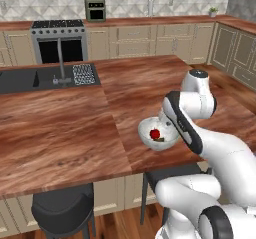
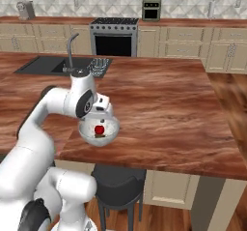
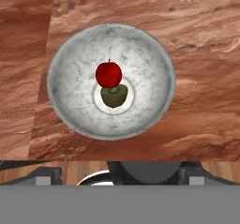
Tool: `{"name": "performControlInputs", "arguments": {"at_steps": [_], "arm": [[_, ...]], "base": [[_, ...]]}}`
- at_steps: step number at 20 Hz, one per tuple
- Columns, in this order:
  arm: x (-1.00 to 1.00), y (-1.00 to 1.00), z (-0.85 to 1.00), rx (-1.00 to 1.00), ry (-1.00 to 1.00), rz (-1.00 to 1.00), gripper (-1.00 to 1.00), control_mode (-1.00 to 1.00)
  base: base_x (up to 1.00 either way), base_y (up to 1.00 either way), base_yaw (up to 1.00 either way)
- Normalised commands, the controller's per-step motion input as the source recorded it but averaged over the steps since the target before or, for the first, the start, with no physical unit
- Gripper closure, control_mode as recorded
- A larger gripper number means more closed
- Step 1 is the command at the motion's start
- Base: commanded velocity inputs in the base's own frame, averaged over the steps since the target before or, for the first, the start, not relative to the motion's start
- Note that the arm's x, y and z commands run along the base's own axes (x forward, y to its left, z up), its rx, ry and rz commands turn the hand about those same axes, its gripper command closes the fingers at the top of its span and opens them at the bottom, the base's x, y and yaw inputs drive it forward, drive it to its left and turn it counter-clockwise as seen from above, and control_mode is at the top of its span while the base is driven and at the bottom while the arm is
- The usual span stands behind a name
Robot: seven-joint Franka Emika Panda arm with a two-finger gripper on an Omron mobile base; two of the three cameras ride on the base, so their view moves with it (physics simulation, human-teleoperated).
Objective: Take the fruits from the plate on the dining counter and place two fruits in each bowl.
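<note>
Sitting in the pale whitish-grey bowl [image 3: 111,81] are two fruits, touching: a small red round one [image 3: 108,74] with a tiny stem and a dark green-brown oval one [image 3: 114,95] at the bottom. The bowl's on the reddish-brown wood-grain surface [image 1: 75,128], near its front edge, well away from the black sink [image 1: 35,79]. Cream cabinets and a steel stove [image 1: 58,39] stand behind. The hand [image 2: 102,110] hovers right above the bowl, spread wide, holding nothing.
</note>
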Motion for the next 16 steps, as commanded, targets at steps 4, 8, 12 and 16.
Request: {"name": "performControlInputs", "arguments": {"at_steps": [4, 8, 12, 16], "arm": [[-0.65, 0.21, 0.93, 0.00, -0.27, 0.00, -1.00, -1.00], [-0.64, 0.18, 0.75, 0.00, -0.10, 0.00, -1.00, -1.00], [-0.54, 0.00, 0.46, 0.00, 0.01, -0.03, -1.00, -1.00], [-0.38, 0.00, 0.49, 0.00, -0.02, 0.00, -1.00, -1.00]], "base": [[0.00, 0.00, 0.00], [0.00, 0.00, 0.00], [0.00, 0.00, 0.00], [0.00, 0.00, 0.00]]}}
